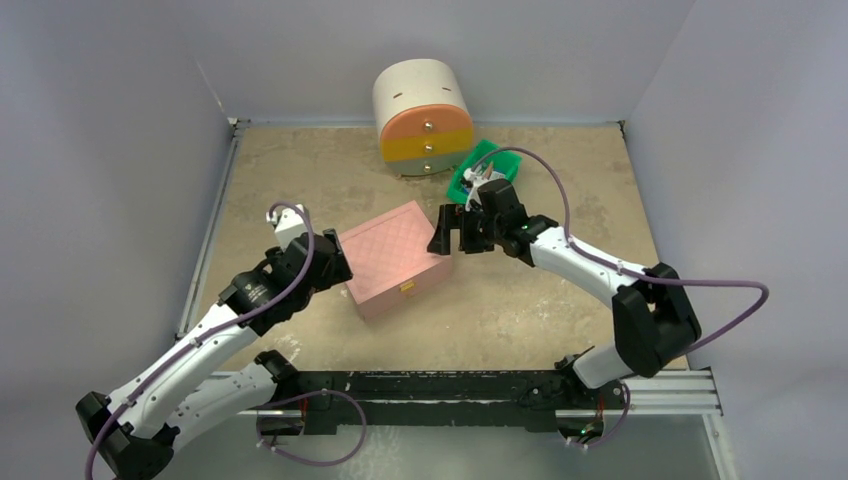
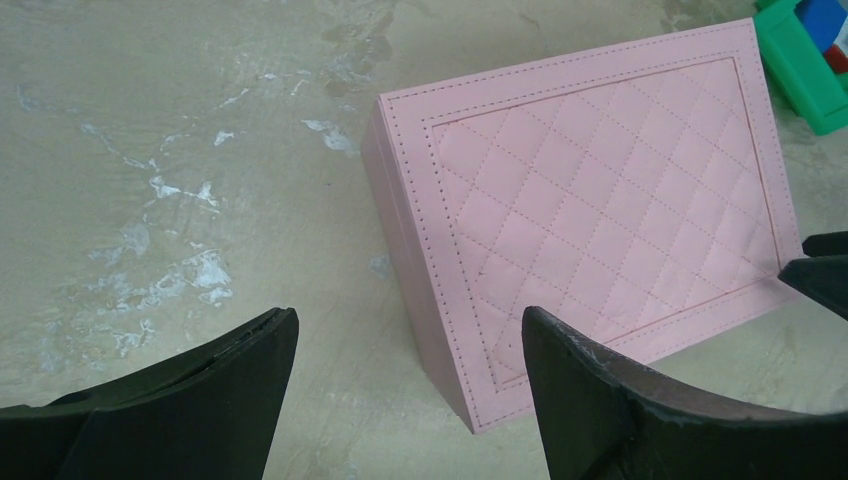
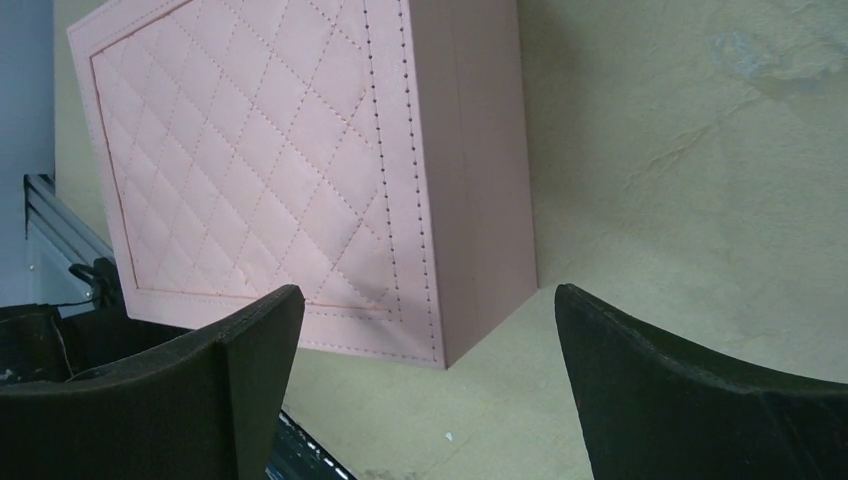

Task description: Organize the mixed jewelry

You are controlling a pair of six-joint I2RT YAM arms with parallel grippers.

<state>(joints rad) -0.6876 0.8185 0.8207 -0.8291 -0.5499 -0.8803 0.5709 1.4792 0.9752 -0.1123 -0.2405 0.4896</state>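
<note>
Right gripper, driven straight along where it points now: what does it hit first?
Probably the pink box: its corner sits between the fingers of the open right gripper. Depth is unclear; it might only clip the side or reach the table beside it.

A closed pink quilted box sits at the middle of the mottled beige worktop, turned at an angle, with a small gold clasp on its near side. At the back stands a rounded cream drawer unit with orange and yellow drawer fronts. A green bin lies just right of it, holding coloured bits.
</note>
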